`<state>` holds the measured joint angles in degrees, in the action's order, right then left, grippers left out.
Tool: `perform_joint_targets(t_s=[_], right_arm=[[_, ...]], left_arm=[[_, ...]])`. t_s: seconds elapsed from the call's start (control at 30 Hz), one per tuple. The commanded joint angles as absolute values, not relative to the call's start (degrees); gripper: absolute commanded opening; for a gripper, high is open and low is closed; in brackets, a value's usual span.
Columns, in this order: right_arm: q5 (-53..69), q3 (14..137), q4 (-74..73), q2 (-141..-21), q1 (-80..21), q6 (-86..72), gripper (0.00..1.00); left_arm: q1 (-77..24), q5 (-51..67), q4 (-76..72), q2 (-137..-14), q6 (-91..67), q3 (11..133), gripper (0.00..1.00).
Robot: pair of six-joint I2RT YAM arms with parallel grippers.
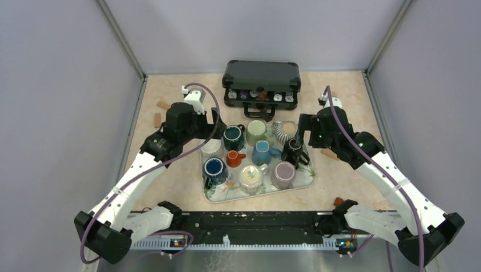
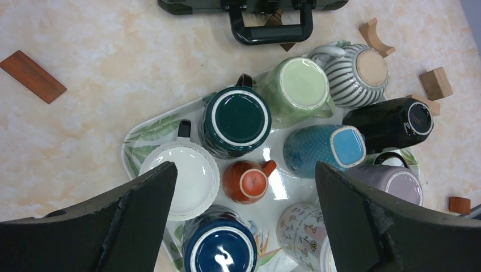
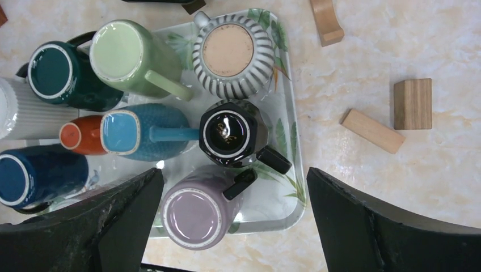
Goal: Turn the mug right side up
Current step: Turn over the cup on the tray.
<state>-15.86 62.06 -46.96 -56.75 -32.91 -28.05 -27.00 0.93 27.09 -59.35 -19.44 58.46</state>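
The tray [image 1: 311, 177] sat mid-table, crowded nearly rim to rim. Its far rim lay just beside the handle of a black case [image 1: 261, 76]. Grey walls closed the table on the left, right and back. Bare tabletop showed left of the tray, with a red plank [image 2: 31, 76] lying well apart from it. Off the tray's right rim lay a block [image 3: 412, 103], a pale plank [image 3: 371, 131] and a curved piece [image 3: 326, 22], with open tabletop between them.

The mugs stood packed, many touching, with little room between them. The far row held the teal mug [image 2: 238, 119], green mug [image 2: 300, 88] and striped mug [image 2: 363, 68]. In the middle were the white mug [image 2: 181, 175], orange mug [image 2: 247, 181], blue mug [image 2: 329, 147] and black mug [image 2: 397, 122]. Nearest were the navy mug [image 2: 221, 249], floral mug [image 2: 306, 232] and lilac mug [image 2: 397, 184]. Nine showed their bases upward; how the floral one stood could not be told, nor which mug was meant.

The left gripper [image 2: 244, 165] hung spread wide and empty above the tray's far left part. In its wrist view the orange mug lay in the gap, with the teal mug just beyond. The right gripper [image 3: 233, 170] was likewise spread wide and empty over the tray's right side. In its view the lilac mug lay in the gap nearer one finger, with the black mug just beyond.
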Motion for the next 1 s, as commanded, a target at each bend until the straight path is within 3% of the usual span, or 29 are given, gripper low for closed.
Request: perform_joint_targets(t_s=[0.0, 0.7, 0.97], right_arm=[[-14.07, 61.1, -45.58, -55.58, -33.37, -23.9, 0.99], [-10.96, 54.67, -39.98, -59.26, -33.38, -17.32, 0.99], [-7.37, 50.55, -33.24, -64.36, -33.34, -17.44, 0.9]], left_arm=[[-27.15, 0.84, 25.47, -58.24, -18.94, 58.99, 0.99], [-27.04, 8.86, 20.13, -60.09, -15.76, 59.35, 0.99], [-27.07, 9.08, 19.65, -61.66, -15.86, 60.08, 0.99]])
